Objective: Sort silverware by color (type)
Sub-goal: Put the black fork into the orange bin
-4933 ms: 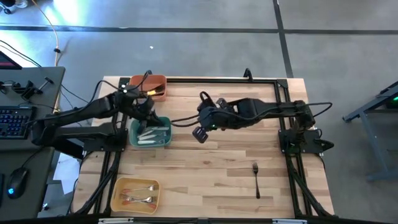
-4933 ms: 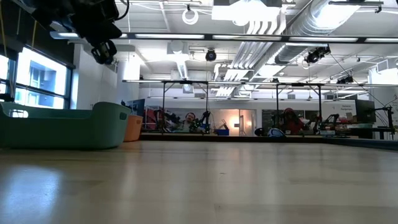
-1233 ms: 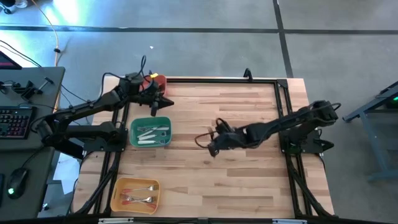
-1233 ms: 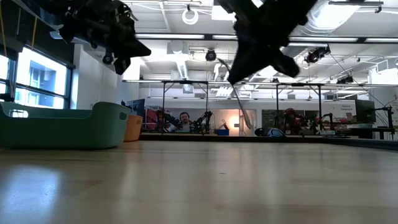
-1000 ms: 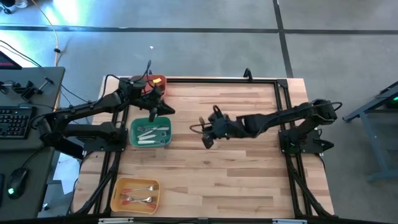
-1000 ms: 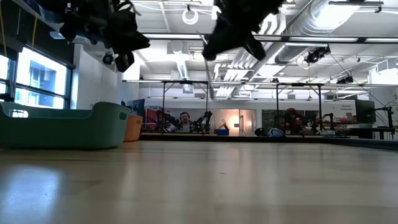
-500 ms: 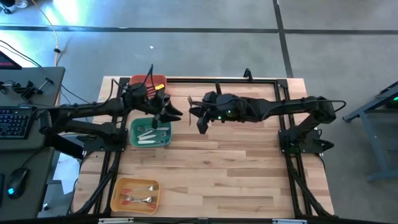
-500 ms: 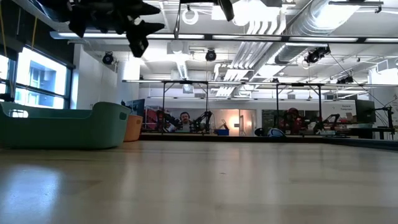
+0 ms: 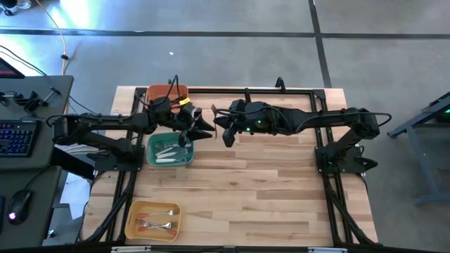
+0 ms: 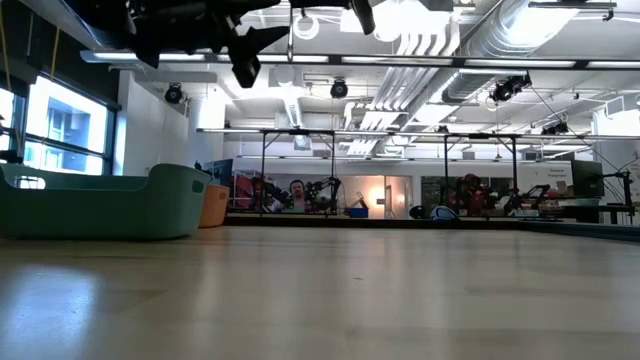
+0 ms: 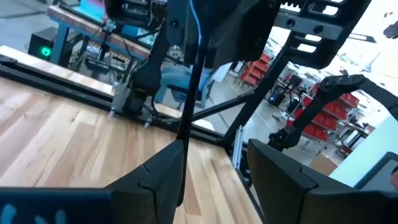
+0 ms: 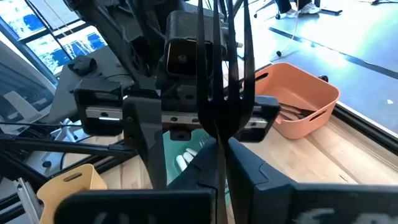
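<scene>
Tines of a black fork (image 12: 222,81) fill the nearest part of our right wrist view, standing up between the right arm's own dark fingers (image 12: 261,177), whose jaws are pinched shut on its neck. Just past the fork we see the left gripper (image 12: 186,124) facing it, its jaws spread wide with a finger on either side of the fork and not touching it. In the left wrist view we see the same meeting: the fork's thin handle (image 11: 189,74) runs down between the left arm's two fingers (image 11: 283,174), and the right gripper's dark body looms just behind.

From above, we find both grippers meeting in the air over the far part of the table (image 9: 246,183). The left gripper (image 9: 200,128) reaches in from the left, the right gripper (image 9: 220,126) from the right. Below the left gripper sits a green bin (image 9: 169,163) with white-handled pieces (image 9: 171,150) lying in it. Behind it, at the far left corner, is an orange bin (image 9: 162,92); the right wrist view shows dark pieces (image 12: 292,112) inside. At the near left corner a yellow bin (image 9: 133,221) holds more silverware (image 9: 157,219).

In the low view we see the green bin (image 10: 100,205) at left and the left gripper (image 10: 240,45) high above.
</scene>
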